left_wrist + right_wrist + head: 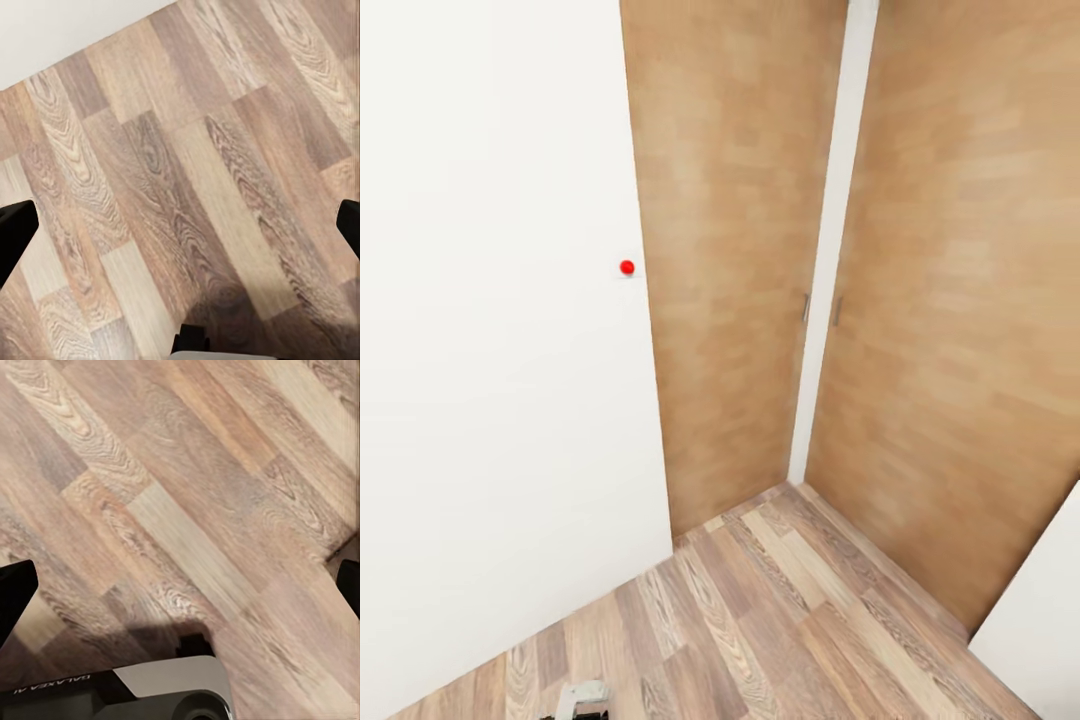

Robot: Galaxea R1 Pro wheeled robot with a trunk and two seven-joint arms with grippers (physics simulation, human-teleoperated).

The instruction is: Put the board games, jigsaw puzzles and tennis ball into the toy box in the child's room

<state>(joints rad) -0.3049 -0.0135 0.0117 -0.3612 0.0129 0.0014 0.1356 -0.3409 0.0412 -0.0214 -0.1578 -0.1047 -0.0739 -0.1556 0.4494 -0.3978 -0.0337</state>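
The toys, the toy box, the table and the bed are out of view. In the left wrist view my left gripper (pixel 181 229) is open, its black fingertips (pixel 15 234) far apart at the picture's two sides, with bare wood-plank floor (pixel 187 150) between them. My right gripper (pixel 181 589) is open in the same way over the plank floor (pixel 187 487), holding nothing. A grey and black part of my own body (pixel 150 686) lies below it.
In the head view a white wall (pixel 490 350) with a small red dot (pixel 626 267) stands close on the left. Two tall wooden doors (pixel 730 250) with slim handles (pixel 806 307) meet in the corner ahead. Plank floor (pixel 780 620) runs to another white surface (pixel 1040 610) at right.
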